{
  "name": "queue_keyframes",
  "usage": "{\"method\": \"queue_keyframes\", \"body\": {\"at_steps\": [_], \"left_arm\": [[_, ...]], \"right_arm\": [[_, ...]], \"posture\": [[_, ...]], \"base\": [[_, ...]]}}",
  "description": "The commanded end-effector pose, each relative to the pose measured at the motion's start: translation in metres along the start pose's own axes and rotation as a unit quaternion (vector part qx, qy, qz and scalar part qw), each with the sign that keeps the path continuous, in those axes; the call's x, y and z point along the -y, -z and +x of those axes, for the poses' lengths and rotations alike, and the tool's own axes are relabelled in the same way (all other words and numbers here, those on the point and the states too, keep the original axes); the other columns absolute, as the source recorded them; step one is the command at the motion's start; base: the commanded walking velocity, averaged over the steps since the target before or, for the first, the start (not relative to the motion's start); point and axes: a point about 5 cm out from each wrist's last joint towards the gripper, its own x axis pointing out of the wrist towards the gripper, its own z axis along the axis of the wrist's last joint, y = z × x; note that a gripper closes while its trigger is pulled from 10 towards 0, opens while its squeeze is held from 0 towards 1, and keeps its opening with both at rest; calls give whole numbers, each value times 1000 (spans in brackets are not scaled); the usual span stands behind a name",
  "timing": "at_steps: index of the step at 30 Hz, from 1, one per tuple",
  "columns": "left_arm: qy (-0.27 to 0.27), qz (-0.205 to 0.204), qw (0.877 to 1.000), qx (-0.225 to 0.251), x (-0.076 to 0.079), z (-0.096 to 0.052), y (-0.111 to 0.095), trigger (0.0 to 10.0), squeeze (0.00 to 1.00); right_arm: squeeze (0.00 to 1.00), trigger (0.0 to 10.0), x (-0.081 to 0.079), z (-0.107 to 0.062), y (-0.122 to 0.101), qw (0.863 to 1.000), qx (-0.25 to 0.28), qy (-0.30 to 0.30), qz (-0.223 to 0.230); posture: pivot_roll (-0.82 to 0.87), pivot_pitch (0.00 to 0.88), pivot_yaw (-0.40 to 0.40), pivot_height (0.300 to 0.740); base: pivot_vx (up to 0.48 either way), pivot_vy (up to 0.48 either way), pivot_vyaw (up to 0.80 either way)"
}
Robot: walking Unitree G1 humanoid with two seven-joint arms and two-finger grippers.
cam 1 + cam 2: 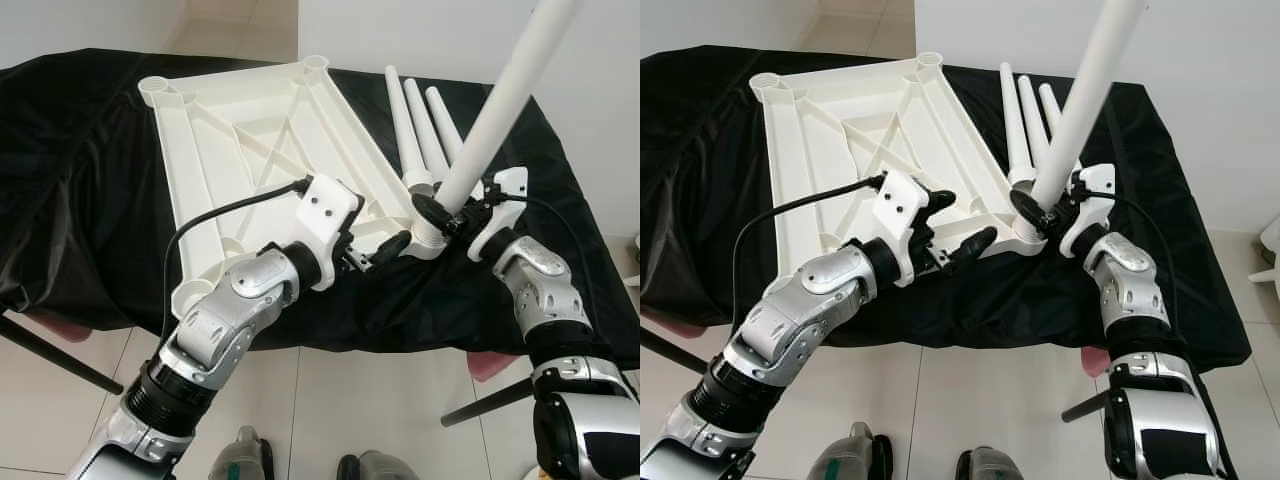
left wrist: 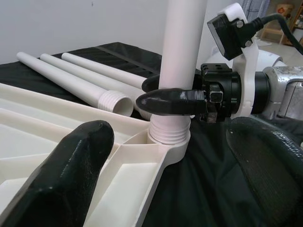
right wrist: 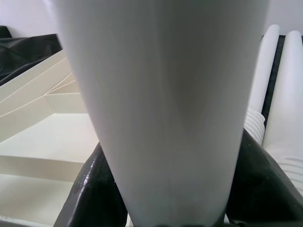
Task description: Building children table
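Upright, leg (image 1: 500, 95) in right gripper (image 1: 447, 212) seats in tabletop (image 1: 250, 140) corner socket.

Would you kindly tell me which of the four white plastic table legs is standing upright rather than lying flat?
The white plastic leg gripped by the right gripper, seated in the corner socket of the upturned white tabletop. The other three legs lie side by side on the black cloth.

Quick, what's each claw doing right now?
Left claw: open, empty, beside the tabletop corner.
Right claw: shut on the upright table leg.

Home room, tiled floor (image 1: 330, 400), white walls (image 1: 420, 35)
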Motion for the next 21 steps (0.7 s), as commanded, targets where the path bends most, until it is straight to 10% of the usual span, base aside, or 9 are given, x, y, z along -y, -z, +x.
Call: {"method": "queue_keyframes", "body": {"at_steps": [1,9,10,12,13,21], "left_arm": [[73,7,997,-6,8,-1,2,10000,0],[70,7,997,-11,8,-1,4,10000,0],[70,8,997,-14,8,-1,5,10000,0],[71,8,997,-15,9,-1,5,10000,0],[73,9,997,-17,10,-1,5,10000,0],[79,13,997,-21,9,-2,5,10000,0]], "right_arm": [[0,0,-3,-2,4,1000,7,5,5],[0,0,-1,-2,5,998,11,53,-15],[0,4667,-4,-2,7,997,8,74,-16],[0,4667,-7,-1,9,996,6,87,-15],[0,10000,-11,1,9,994,6,109,0],[0,10000,-21,10,5,975,13,217,46]], "posture": [[-23,56,-13,740],[-24,64,-15,740],[-25,71,-10,740],[-24,74,-10,740],[-23,79,-7,740],[-20,88,0,740]], "base": [[0,0,0],[0,0,0],[0,0,0],[0,0,0],[0,0,0],[0,0,0]]}}
